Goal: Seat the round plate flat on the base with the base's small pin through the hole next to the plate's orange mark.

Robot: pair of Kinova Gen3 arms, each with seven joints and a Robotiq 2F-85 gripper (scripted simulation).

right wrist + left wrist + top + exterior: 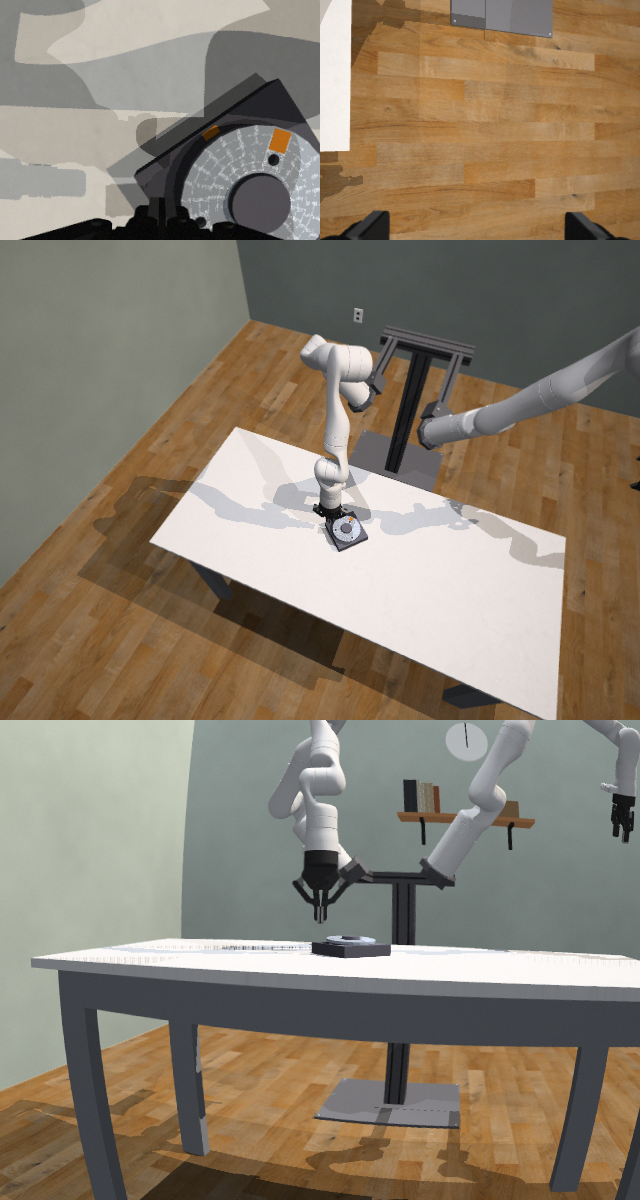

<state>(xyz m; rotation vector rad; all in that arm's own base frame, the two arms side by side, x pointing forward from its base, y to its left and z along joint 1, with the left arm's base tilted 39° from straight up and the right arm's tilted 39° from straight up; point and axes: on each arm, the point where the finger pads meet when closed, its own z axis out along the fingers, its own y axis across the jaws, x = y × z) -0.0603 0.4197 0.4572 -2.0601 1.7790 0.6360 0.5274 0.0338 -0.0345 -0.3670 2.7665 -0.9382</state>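
The round silver plate (355,532) (368,940) (215,180) lies on the dark square base (340,546) (361,951) (272,100), around its central boss (346,528) (261,203). Its rim shows above the base's top in the exterior view. The plate's orange mark (351,519) (280,140), with a hole (273,160) beside it, is turned away from the base's orange mark (211,132). The small pin is not visible. My right gripper (320,920) (161,214) is shut and empty, above the base's edge. My left gripper (620,838) (477,225) is open and empty, far from the base.
The base stands on the white table (413,581) (206,968) (334,80), about midway between the table's front and back edges. The robot's stand (408,410) (403,916) is behind the table. The left gripper hangs over the wooden floor (485,115), beyond the table's edge.
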